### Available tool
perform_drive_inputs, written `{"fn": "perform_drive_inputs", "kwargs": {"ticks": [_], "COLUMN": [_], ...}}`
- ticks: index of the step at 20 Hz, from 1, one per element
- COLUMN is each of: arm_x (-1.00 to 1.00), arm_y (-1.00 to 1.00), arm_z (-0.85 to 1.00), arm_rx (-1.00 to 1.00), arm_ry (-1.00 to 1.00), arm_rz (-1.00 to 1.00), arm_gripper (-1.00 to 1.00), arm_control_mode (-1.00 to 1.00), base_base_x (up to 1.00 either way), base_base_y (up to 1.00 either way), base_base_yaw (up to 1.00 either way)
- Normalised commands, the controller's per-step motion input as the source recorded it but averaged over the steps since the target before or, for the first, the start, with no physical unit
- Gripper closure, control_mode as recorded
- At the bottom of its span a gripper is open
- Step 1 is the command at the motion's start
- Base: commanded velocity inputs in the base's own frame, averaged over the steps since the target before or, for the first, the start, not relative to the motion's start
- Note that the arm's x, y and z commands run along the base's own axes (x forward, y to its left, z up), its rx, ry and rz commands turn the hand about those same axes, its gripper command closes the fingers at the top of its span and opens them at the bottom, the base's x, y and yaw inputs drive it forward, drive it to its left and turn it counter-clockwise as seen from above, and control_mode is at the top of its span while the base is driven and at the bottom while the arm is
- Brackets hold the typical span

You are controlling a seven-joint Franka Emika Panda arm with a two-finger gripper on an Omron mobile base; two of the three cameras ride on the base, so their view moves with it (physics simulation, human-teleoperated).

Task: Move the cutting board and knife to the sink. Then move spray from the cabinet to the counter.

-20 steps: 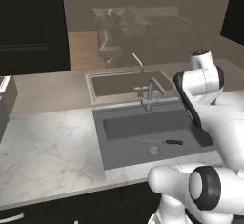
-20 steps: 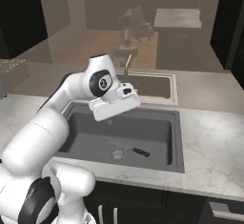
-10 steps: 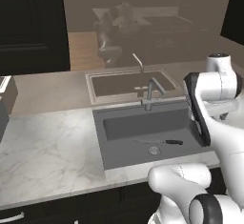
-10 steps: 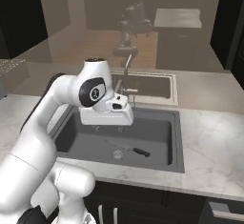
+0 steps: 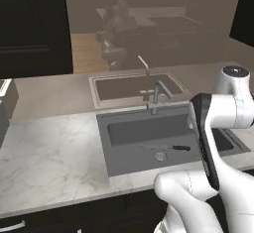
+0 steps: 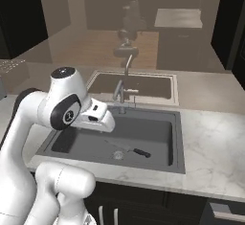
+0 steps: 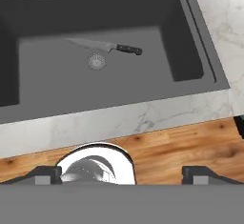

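Nearest the base, the arm's jaws (image 7: 121, 173) stand released and grasp nothing, poised above the front edge of the marble desk (image 7: 143, 116) with wood floor below. Beyond that edge the knife (image 7: 106, 46) lies flat on the bottom of the grey sink (image 5: 106, 145), its blade just beside the round drain (image 7: 96, 61) and its black handle pointing away from it. Farther back the faucet (image 6: 122, 91) rises behind the basin.
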Motion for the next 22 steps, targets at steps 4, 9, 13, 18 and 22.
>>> {"fn": "perform_drive_inputs", "kwargs": {"ticks": [4,9,13,18,22], "arm_x": [-0.10,-0.23,-0.16,0.00,0.00], "arm_y": [0.13,0.18,0.08,0.00,0.00], "arm_z": [0.12,0.43,0.16,0.00,0.00], "arm_rx": [0.00,0.00,0.00,0.00,0.00], "arm_ry": [-0.21,-0.17,-0.04,0.00,0.00], "arm_rz": [-0.06,-0.01,0.00,0.00,0.00], "arm_gripper": [-1.00,-1.00,-1.00,-1.00,-1.00], "arm_control_mode": [-1.00,-1.00,1.00,1.00,1.00], "base_base_x": [0.00,0.00,-0.61,-0.99,-1.00], "base_base_y": [0.00,0.00,0.42,0.93,1.00], "base_base_yaw": [0.00,0.00,0.00,0.10,0.17]}}
